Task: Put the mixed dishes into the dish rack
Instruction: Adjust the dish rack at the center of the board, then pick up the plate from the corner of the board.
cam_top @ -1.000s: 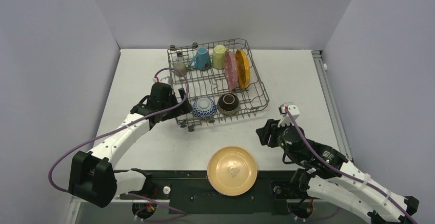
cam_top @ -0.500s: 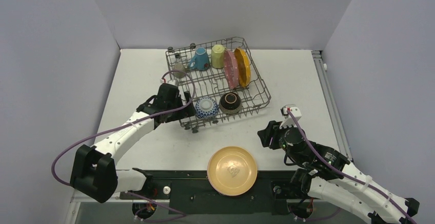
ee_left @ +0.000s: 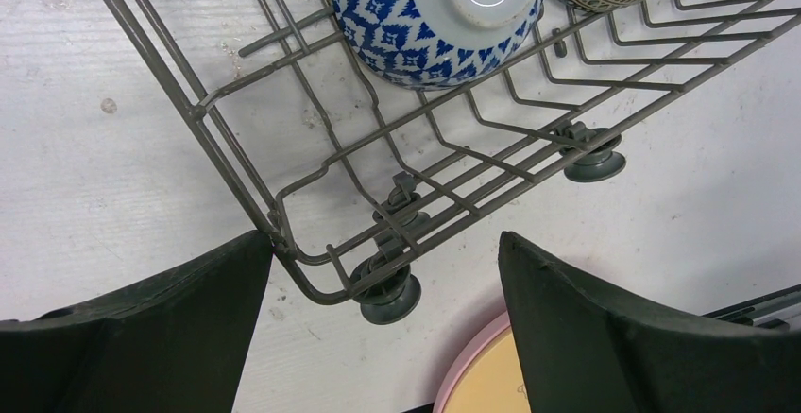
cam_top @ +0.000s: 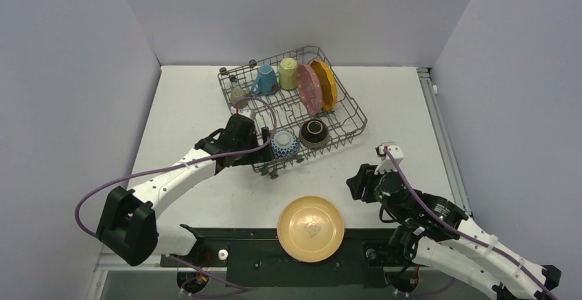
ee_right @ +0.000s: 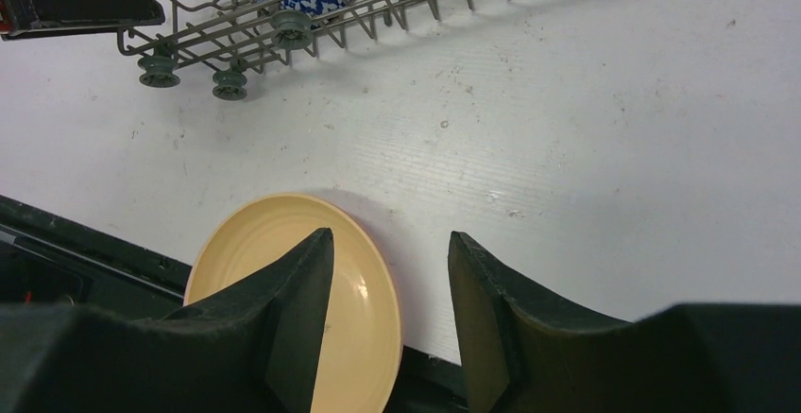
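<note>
The grey wire dish rack sits skewed at mid-table. It holds a grey mug, a blue mug, a pale-yellow mug, a dark pink plate, an orange plate, the blue-white bowl and the dark brown bowl. A yellow plate lies flat at the near edge. My left gripper is open, its jaws astride the rack's near-left corner, with the left finger touching the wire. My right gripper is open and empty, hovering right of the yellow plate.
The yellow plate overhangs the black base rail between the arms. The rack's small wheels rest on the white table. Grey walls close in the left, back and right sides.
The rack has swung round, its near-left corner going right and its far side going left. My left gripper moved right with that corner. The right arm barely moved.
</note>
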Controlling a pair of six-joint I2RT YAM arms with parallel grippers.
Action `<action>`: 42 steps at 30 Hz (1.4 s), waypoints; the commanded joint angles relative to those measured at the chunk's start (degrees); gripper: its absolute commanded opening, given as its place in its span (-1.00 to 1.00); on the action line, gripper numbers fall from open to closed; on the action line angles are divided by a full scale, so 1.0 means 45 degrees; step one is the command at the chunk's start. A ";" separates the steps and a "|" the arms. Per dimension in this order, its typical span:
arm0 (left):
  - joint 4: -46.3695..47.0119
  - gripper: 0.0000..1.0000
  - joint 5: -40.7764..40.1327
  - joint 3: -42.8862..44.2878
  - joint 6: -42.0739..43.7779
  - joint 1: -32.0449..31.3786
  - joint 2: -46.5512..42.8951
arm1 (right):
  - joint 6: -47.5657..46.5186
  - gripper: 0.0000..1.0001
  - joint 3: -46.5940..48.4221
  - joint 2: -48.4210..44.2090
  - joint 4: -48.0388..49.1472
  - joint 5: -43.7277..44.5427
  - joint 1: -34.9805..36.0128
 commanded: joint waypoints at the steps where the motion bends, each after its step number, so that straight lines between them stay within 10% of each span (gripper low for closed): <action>1: 0.2334 0.72 0.0780 0.0382 -0.0362 -0.0544 0.0298 | 0.0674 -0.11 0.0015 0.0043 -0.0134 0.0155 0.0105; 28: -0.1369 0.76 0.0504 -0.1376 -0.0409 -0.1628 -0.3546 | 0.2893 -0.09 -0.0233 0.0313 -0.1642 -0.0055 0.0086; 42: -0.1670 0.59 -0.0337 -0.3160 -0.3029 -0.5286 -0.5975 | 0.2573 -0.13 -0.0987 0.1596 -0.1085 -0.1968 0.0103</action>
